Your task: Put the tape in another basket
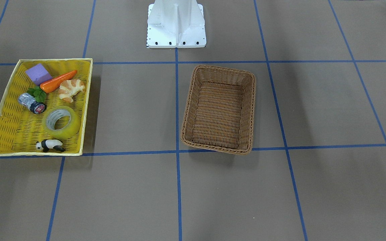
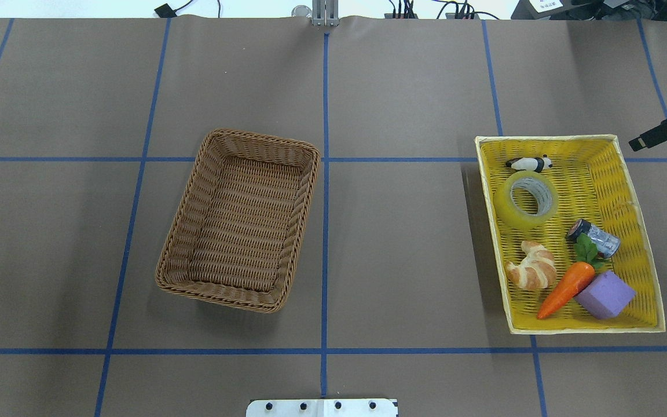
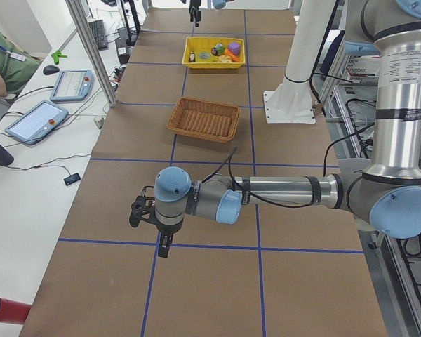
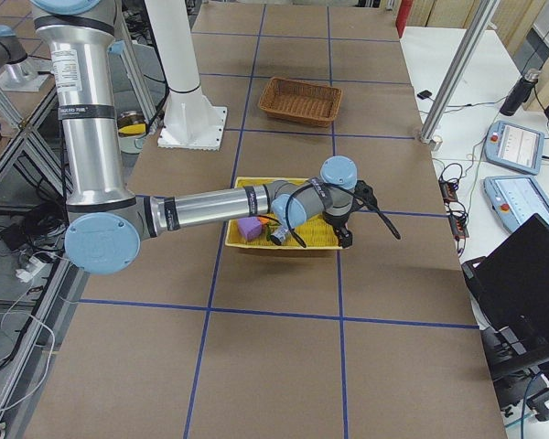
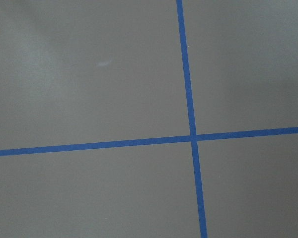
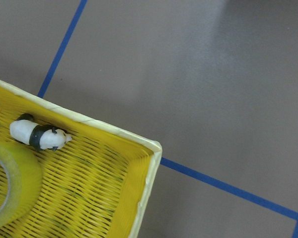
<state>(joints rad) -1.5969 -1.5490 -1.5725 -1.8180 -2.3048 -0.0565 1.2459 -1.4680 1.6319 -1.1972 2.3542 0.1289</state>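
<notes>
Left gripper (image 3: 151, 235) well left of tray (image 2: 636, 231); cannot tell whether jaws are apart or together. Basket (image 2: 183, 243) left of tray. Tape (image 2: 510, 208) lies flat in tray's far half (panda (image 2: 529, 164) just beyond). Right gripper (image 2: 658, 101) past tray's far right corner, jaws apart.

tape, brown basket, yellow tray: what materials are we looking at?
tape: translucent yellowish plastic film, glossy, wound on a whitish core, likely cardboard.
basket: brown woven wicker or a plastic imitation; braided rim.
yellow tray: bright woven strands, pale edge binding; plastic or paper cord, unclear.
</notes>
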